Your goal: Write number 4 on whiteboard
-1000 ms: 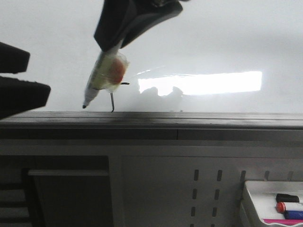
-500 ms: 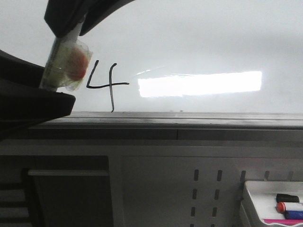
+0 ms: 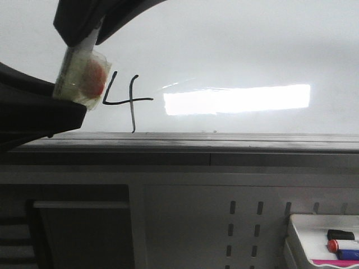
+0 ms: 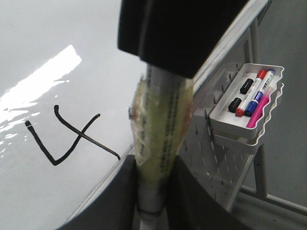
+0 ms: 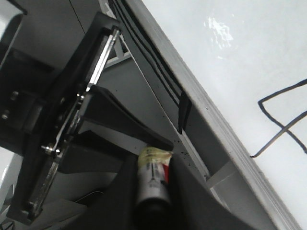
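My right fingers [image 3: 84, 36] are clenched around the upper barrel of a marker [image 3: 78, 75], coming down from the top left of the front view. In the right wrist view the two dark fingers [image 5: 125, 191] press against either side of the barrel, leaving no gap. The marker is white and wrapped in crinkled, yellowish clear tape, with an orange-red patch showing through it. It tilts slightly, its lower end leaning left.

That lower end goes down into my left fingers [image 4: 132, 191], which reach in from the left edge of the front view. In the left wrist view they lie close along both sides of the barrel, but I cannot tell whether they are gripping it or only flanking it. The tip of the marker is hidden.

Just right of the marker, and apart from it, the number 4 [image 3: 126, 101] is drawn in thin black line on the whiteboard [image 3: 241, 50]. It has an open top, a slanted left stroke, a crossbar running right, and a long stem reaching down almost to the board's lower edge. It sits low on the left part of the board, and a bright rectangular reflection lies just to its right.

A grey ledge [image 3: 224, 143] runs along the bottom of the board. Well below it, at the lower right, a small white tray [image 3: 297, 224] hangs on a perforated panel. It holds several markers [image 3: 343, 245], with black, red and blue parts visible.
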{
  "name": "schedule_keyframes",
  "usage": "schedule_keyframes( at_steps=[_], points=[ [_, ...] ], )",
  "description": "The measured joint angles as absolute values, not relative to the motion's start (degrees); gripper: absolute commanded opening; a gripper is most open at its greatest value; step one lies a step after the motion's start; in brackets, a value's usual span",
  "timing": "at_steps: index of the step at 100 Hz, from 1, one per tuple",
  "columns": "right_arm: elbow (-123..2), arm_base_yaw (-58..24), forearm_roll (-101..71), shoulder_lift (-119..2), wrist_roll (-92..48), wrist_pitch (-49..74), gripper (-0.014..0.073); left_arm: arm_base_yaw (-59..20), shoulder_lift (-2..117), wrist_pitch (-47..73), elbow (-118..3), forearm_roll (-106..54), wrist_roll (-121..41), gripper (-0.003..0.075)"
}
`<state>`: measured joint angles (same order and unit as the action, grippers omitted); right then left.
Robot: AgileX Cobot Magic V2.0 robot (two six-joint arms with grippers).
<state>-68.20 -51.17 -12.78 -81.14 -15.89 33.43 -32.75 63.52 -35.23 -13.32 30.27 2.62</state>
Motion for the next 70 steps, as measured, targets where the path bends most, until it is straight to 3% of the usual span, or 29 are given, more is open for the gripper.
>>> schedule_keyframes(
  at_steps=[4,17,22,41,70],
  points=[
    [-68.2,-51.2,-12.8,-81.1,-15.9,33.4,0.0028,-32.7,63.5,-35.2,-13.3,30.3,2.6,-0.0020],
    [-68.2,-51.2,-13.0,-81.1,-15.9,31.9,0.0391,-32.7,63.5,-35.7,-13.3,28.7,4.6,-0.0020],
    [-68.3,-51.0,-13.3,-81.1,-15.9,31.2,0.0462,-32.8,63.5,-35.7,-13.3,24.6,6.1,-0.0020],
    [-68.3,-48.2,-13.3,-79.0,-15.9,28.8,0.0468,-32.8,63.5,-33.0,-14.1,4.4,8.0,-0.0020],
    [-68.3,-46.6,-13.3,-76.6,-15.9,29.9,0.0468,-31.8,64.4,-10.4,-23.7,-10.6,8.3,-0.0020]
  ],
)
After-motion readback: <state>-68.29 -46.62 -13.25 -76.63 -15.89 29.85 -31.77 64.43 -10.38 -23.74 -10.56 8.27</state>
